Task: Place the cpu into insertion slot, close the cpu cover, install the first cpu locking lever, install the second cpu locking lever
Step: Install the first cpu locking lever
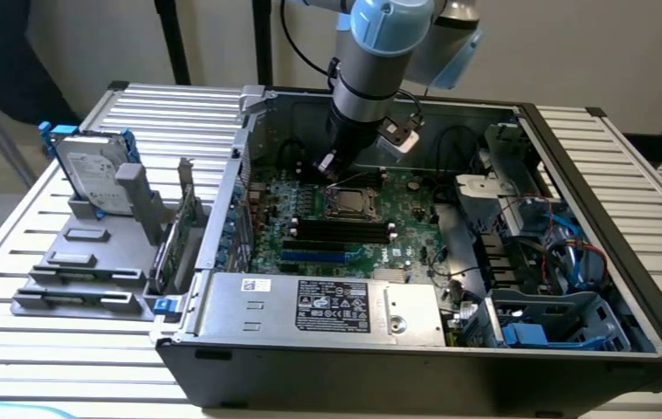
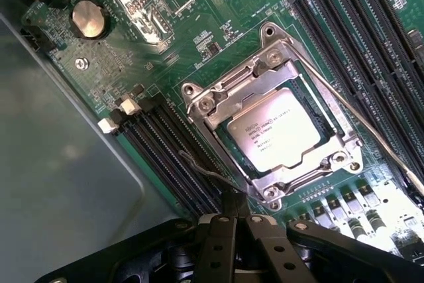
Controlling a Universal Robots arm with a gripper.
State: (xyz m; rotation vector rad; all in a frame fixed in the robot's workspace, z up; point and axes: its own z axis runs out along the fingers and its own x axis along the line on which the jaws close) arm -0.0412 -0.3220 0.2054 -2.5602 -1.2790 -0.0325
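- Claw pinched shut, its tip against a wire lever, likely to push it.
- Cpu just ahead of claw, pinned flat under the lowered cover.

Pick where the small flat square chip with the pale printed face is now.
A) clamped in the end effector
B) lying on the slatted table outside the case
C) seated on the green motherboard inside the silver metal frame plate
C: the small flat square chip sits in the window of the silver metal frame plate on the green motherboard, apart from the end effector.
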